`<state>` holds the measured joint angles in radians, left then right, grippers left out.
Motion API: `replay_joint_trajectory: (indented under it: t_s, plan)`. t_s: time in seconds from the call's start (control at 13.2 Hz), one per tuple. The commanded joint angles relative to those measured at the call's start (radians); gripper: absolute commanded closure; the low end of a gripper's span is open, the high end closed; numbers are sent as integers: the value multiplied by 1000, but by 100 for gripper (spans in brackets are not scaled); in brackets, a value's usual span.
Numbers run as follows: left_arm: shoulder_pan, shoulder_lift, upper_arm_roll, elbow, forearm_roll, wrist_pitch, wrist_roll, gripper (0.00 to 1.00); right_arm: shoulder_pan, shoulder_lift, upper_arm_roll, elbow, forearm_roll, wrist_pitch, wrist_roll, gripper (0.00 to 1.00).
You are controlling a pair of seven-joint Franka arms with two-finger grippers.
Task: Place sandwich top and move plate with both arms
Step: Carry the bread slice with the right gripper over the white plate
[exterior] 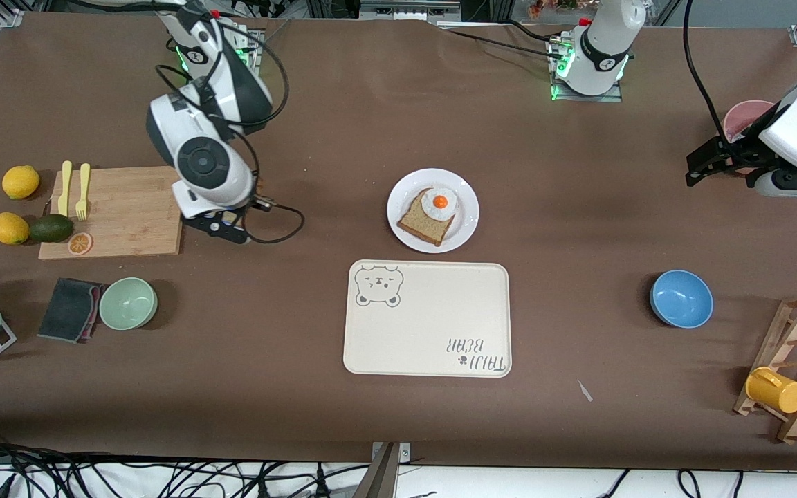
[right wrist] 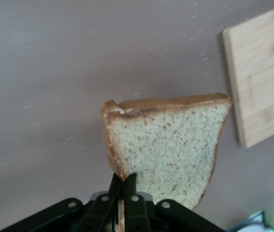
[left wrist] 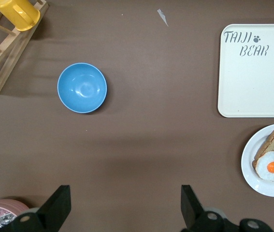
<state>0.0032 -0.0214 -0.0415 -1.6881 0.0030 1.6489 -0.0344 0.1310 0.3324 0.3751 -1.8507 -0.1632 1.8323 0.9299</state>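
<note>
Right wrist view: the bread slice is pinched by one edge in the clamped right gripper, just off the cutting board; it could swing or slip out. The plate sits mid-table. The left gripper is held wide open, empty, waiting.

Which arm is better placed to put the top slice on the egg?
The right arm. Its claw is shut on the slice, up over the table beside the board. The left claw is open, holds nothing, and waits at its end, apart from the plate.
</note>
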Motion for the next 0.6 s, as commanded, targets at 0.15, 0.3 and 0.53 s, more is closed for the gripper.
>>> replay_joint_trajectory:
  t_s: [0.15, 0.3, 0.53]
  plan:
    - [8, 6, -1, 18, -15, -15, 7, 0, 166, 275, -8, 447, 34, -145, 118, 100]
    - [8, 5, -1, 18, -15, -15, 7, 0, 208, 348, 11, 568, 73, -120, 197, 100]
    - [8, 5, -1, 18, -15, -15, 7, 0, 315, 474, 11, 756, 80, -72, 312, 100]
